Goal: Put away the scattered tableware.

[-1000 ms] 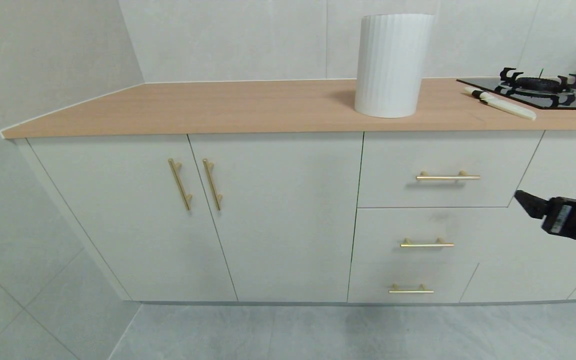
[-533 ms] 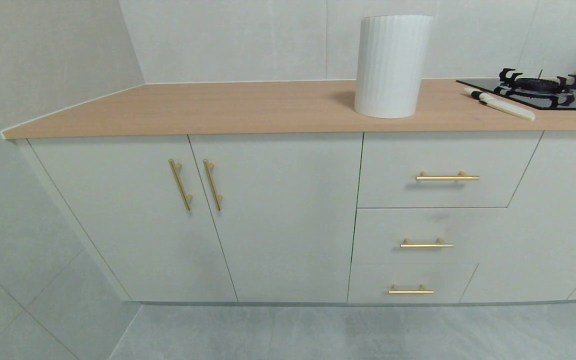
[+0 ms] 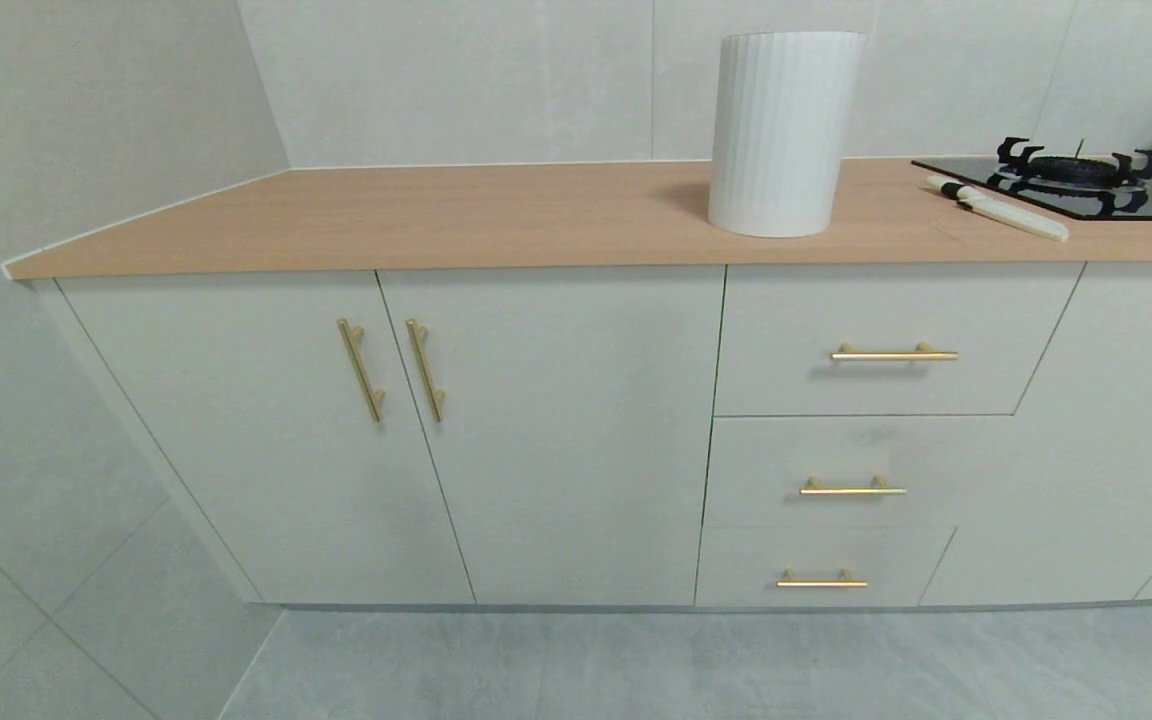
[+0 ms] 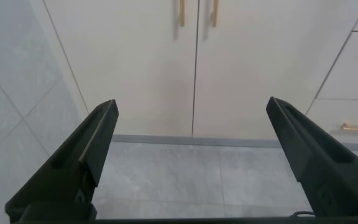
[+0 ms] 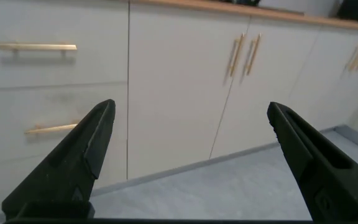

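right gripper (image 5: 188, 155) withdrew from 3 o'clock; it and left gripper (image 4: 191, 155) gaped empty. likely approach step; next needed reaching knife (image 3: 998, 207) at 2 o'clock.

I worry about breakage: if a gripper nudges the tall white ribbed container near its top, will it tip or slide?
Probably tips: the container is taller than wide and stands free on the counter. Its ribbed wall likely aids grip. It looks ceramic, so perhaps heavy and fragile.

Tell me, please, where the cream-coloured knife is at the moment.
In the head view, the cream-coloured knife lies on the wooden countertop at the right, between the white ribbed canister and the black hob, along the hob's near edge.
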